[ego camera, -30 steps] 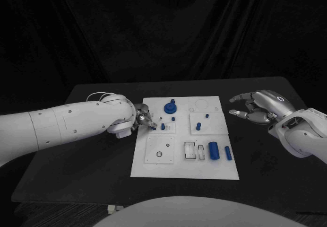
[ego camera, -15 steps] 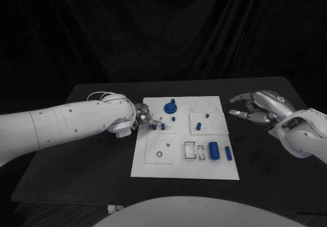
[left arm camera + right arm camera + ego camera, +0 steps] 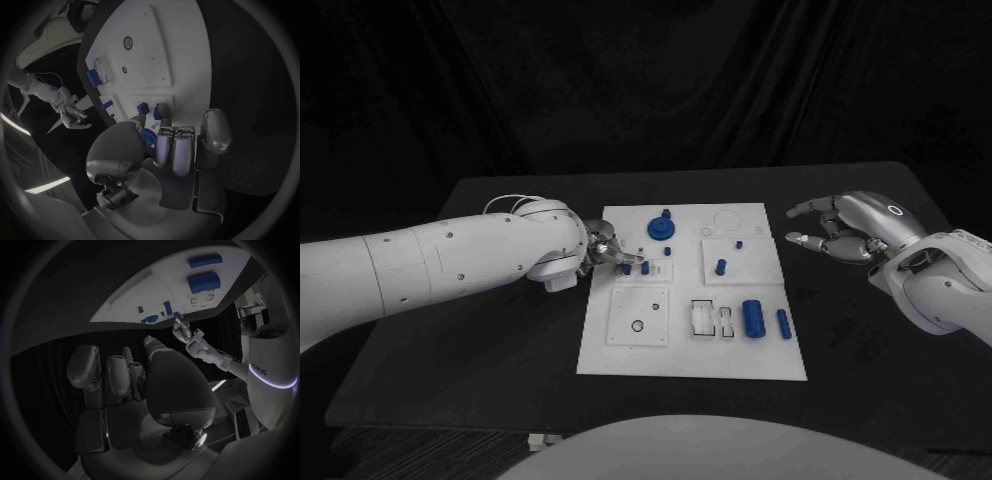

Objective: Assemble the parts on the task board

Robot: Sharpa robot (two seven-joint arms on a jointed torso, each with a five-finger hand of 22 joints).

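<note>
board (image 3: 661,350): white plate mid-table, part-assembled | done: blue knob (image 3: 661,225) and peg (image 3: 720,267) stand in place | left: cylinder (image 3: 753,318) and bar (image 3: 783,324) lie loose | left hand (image 3: 603,250): thumb off small blue peg (image 3: 627,267), which stands in its block | right hand (image 3: 841,228): off the board, fingers apart, empty

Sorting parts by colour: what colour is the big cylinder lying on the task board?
Blue; the big cylinder shows best in the head view.

Left robot hand (image 3: 600,250) grip — unclear.
</note>
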